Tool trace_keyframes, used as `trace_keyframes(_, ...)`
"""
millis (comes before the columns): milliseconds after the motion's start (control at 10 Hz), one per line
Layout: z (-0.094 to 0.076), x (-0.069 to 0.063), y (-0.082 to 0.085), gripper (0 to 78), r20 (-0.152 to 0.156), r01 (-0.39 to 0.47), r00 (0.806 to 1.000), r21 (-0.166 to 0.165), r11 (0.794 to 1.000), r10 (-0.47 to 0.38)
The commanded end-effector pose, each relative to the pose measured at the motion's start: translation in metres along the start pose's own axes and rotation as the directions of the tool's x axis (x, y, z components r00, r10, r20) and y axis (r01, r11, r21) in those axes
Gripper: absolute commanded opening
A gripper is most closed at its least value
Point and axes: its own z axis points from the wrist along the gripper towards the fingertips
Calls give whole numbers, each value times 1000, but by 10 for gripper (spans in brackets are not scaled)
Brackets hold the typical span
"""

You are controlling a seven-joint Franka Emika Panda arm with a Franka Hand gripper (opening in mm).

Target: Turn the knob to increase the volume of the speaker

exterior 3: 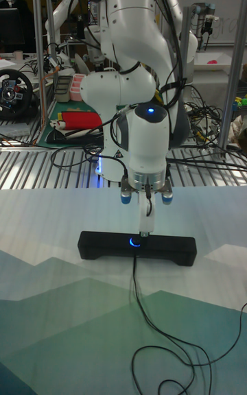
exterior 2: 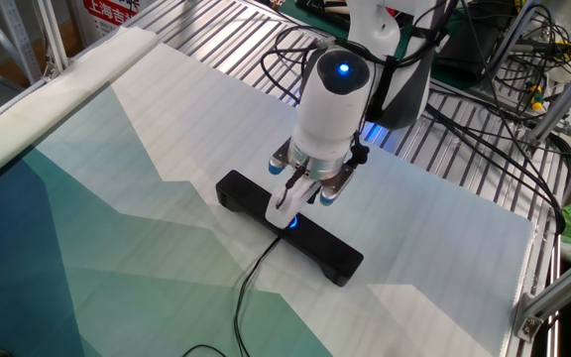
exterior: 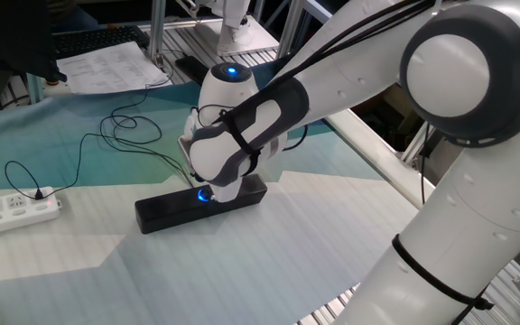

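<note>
Knob, one fixed view: I see the knob as a blue glow on the top of the speaker, near the bar's middle and mostly hidden under the arm's wrist.
Speaker, one fixed view: it lies flat on the counter, a long black bar on the pale striped cover, with its thin cable looping away behind it.
End effector, one fixed view: the wrist covers it, so I cannot tell from here how the fingers stand.
Power strip, one fixed view: a white power strip lies well apart from the speaker, at the left edge.
Knob, the other fixed view: I see the blue ring on the bar's top, just above where the cable leaves it.
End effector, the other fixed view: the end effector points down at the knob, its fingers spread apart above the blue ring.
Speaker, tall fixed view: the bar lies crosswise on the counter, with the knob glowing around its middle.
End effector, tall fixed view: I see the fingers standing apart, with one narrow white piece between them that reaches down to the knob, though the contact itself is too small to make out.
</note>
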Motion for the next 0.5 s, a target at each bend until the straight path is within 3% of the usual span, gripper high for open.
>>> trace_keyframes(100, -53, 14, 3, 775, 11, 853, 521, 39, 521, -854)
trace_keyframes(400, -65, 9, 4, 775, -3, 923, 383, 31, 383, -924)
trace_keyframes(500, -67, 8, 4, 775, -3, 936, 352, 29, 352, -936)
